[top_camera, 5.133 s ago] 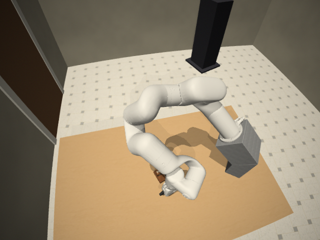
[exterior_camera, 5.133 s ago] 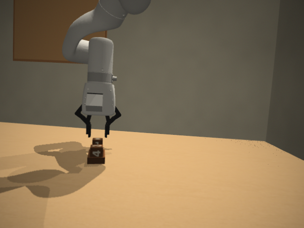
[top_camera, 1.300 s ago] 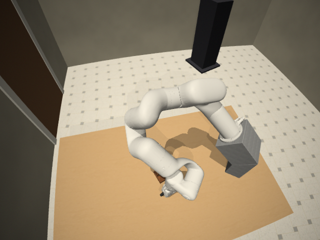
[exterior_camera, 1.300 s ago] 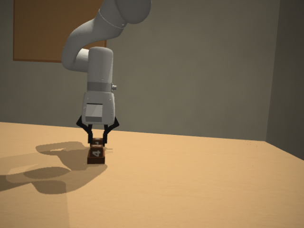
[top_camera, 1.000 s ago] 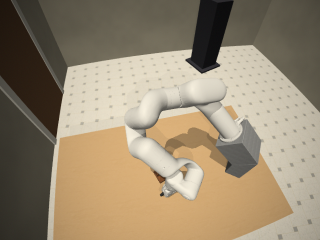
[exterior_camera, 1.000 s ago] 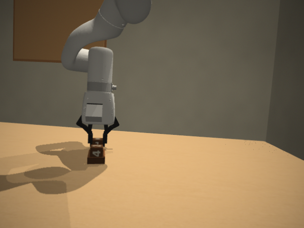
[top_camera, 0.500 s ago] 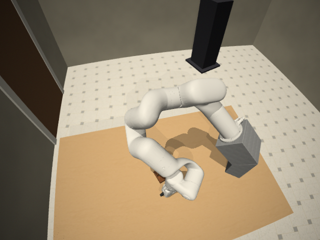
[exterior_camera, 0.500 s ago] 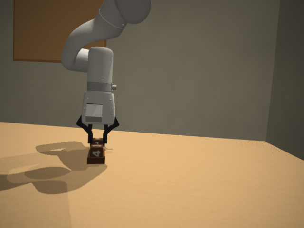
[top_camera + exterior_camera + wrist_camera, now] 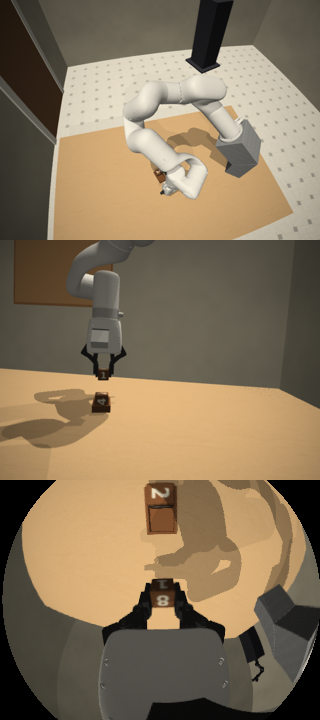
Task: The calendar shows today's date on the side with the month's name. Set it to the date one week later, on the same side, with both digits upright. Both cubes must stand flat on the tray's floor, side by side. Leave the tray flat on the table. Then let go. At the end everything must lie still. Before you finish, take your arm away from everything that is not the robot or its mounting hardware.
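Note:
My gripper is shut on a brown cube and holds it in the air, above and beyond the tray in the exterior view. That view shows an upright 1 on the held cube; the wrist view shows a 1 and an 8 on it. The brown tray stands on the table. The other cube sits in one half of it, with a 4 on its side facing the exterior camera, turned sideways, and a 2 in the wrist view. The tray's other half is empty.
The wooden table lies under everything. The arm's grey base block stands at the table's right in the top view. A black pillar stands on the floor behind. The arm's shadow falls beside the tray.

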Action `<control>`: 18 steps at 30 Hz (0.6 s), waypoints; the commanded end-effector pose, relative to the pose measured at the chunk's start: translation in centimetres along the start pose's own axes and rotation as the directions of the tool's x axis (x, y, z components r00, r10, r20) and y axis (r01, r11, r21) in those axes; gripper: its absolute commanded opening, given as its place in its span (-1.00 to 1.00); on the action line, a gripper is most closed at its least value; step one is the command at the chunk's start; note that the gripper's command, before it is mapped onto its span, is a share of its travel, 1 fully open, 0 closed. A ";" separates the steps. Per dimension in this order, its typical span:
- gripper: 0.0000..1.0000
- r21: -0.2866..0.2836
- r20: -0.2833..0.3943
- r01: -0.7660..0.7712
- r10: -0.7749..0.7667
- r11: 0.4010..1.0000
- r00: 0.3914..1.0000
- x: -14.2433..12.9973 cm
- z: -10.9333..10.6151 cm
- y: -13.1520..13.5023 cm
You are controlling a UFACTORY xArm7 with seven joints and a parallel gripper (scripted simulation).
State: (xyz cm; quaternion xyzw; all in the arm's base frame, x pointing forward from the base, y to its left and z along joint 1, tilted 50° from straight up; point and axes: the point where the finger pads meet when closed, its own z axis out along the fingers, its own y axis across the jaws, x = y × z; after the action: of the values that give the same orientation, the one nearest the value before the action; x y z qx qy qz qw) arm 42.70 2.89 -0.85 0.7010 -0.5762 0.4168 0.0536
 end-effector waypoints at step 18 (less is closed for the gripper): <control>-0.43 -0.003 -0.001 0.000 0.000 1.000 1.000 0.1 -4.9 0.0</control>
State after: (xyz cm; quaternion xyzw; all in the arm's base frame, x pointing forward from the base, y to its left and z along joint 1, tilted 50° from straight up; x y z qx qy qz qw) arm 40.17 5.37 2.29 0.7000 -0.5775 0.4164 0.0565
